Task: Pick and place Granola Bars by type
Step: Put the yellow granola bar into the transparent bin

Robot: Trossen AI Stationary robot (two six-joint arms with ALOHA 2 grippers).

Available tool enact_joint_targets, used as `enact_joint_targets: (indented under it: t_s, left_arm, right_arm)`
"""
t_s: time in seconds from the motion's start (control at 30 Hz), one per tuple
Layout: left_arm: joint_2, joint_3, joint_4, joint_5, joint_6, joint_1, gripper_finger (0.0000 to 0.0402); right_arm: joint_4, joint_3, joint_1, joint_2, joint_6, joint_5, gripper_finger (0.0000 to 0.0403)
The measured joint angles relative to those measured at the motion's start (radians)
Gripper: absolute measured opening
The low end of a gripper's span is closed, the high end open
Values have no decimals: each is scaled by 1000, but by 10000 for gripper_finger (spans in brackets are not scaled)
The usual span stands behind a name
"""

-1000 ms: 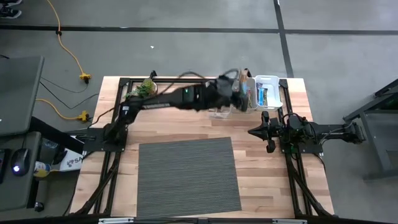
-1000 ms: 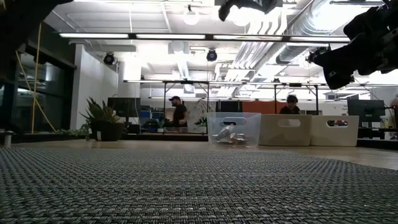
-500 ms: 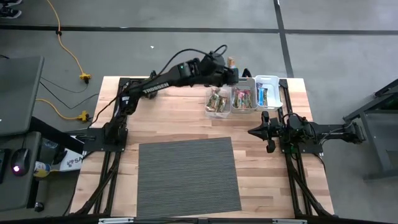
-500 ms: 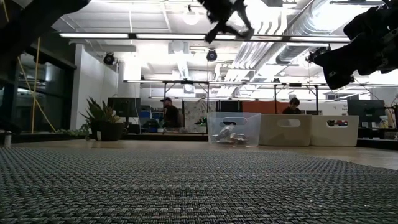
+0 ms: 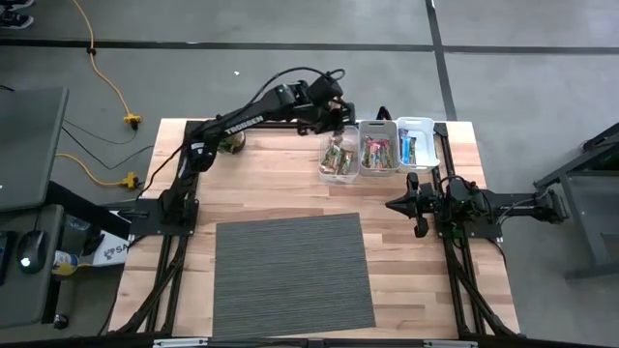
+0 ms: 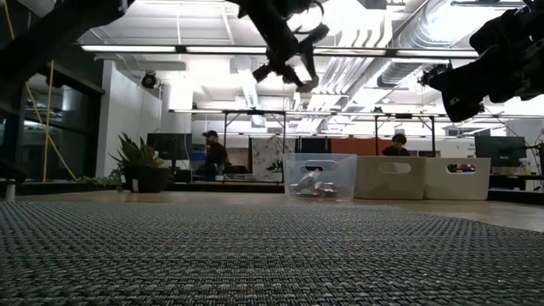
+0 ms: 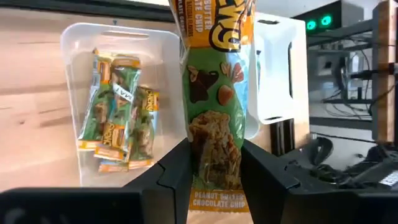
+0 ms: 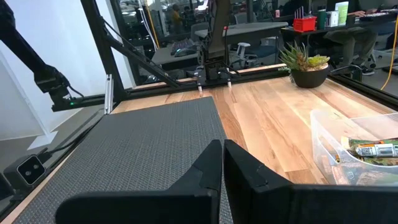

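Wrapper gleaming, one bar (image 7: pixel 214 106) sits pinched between the left fingers (image 7: pixel 176 174), gripped across its lower half with the long end sticking out ahead of them. The left gripper (image 5: pixel 334 108) hangs high above the back of the worktop (image 5: pixel 280 188), just beside the clear bin (image 5: pixel 339 158), where more green and orange bars (image 7: pixel 118 112) lie in a loose heap. Two white bins (image 5: pixel 398 147) next door hold the pink ones and the blue ones.

This is a light thing, I'd say, with slick foil and a crumbly filling: squeeze hard and it dents, squeeze soft and it slides. Taking it across the narrow width near the middle looks soundest, away from the crimped ends, which would fold.

Over on the right, the gripper (image 5: pixel 408 204) waits well above the worktop's right side, fingers pressed together on nothing.
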Motion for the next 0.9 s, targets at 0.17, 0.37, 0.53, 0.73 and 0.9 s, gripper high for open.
enact_joint_targets:
  t_s: [0.17,0.37,0.53,0.73,0.9]
  left_arm:
    - [55,2,-47,35,14,4,117]
    - [128,1,-42,67,25,5,117]
    - [196,0,-46,118,27,3,117]
    - [251,2,-37,133,27,-9,117]
    - [272,2,-47,136,26,-15,117]
  right_arm:
    - [0,0,0,0,0,0,0]
    - [1,0,0,0,0,0,0]
    - [1,0,0,0,0,0,0]
    - [2,0,0,0,0,0,0]
    - [3,0,0,0,0,0,0]
